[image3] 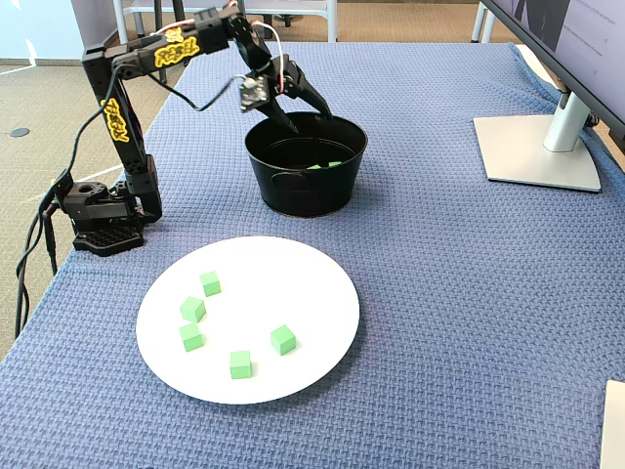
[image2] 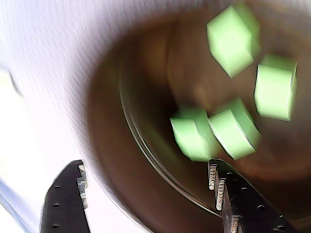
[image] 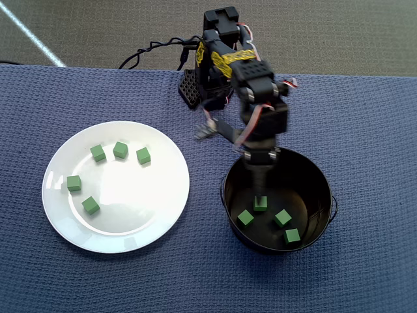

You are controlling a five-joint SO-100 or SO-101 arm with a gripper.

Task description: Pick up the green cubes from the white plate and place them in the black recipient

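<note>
Reached down into the black recipient (image: 279, 242) with the gripper (image: 259, 189), fingers spread apart and holding nothing, as seen in the wrist view, where the gripper (image2: 146, 187) showed one dark finger (image2: 65, 204) at lower left and the other, with a ribbed pad, at lower right. Hung over the recipient's interior in the overhead view, just above one of the green cubes (image: 260, 204) on the pot floor. Counted four green cubes inside the recipient in that view: that one under the fingertips, one just to its left, and two more toward the recipient's right and lower side. Showed the same four in the wrist view (image2: 231, 38), blurred, two touching or nearly so just above the right finger and two further in. From the fixed view, entered the recipient (image3: 307, 191) from its left rim with the gripper (image3: 305, 112), only a glimpse of green visible inside. Sat left of the recipient in the overhead view, well apart from it: the white plate (image: 163, 208), carrying five more green cubes (image: 120, 150), three in a row on the plate's upper part and two toward its left and lower left. Lay beneath recipient, plate and arm base: a blue woven cloth (image: 365, 130). Stood right of the recipient in the fixed view, well apart: a monitor stand (image3: 537, 151).
</note>
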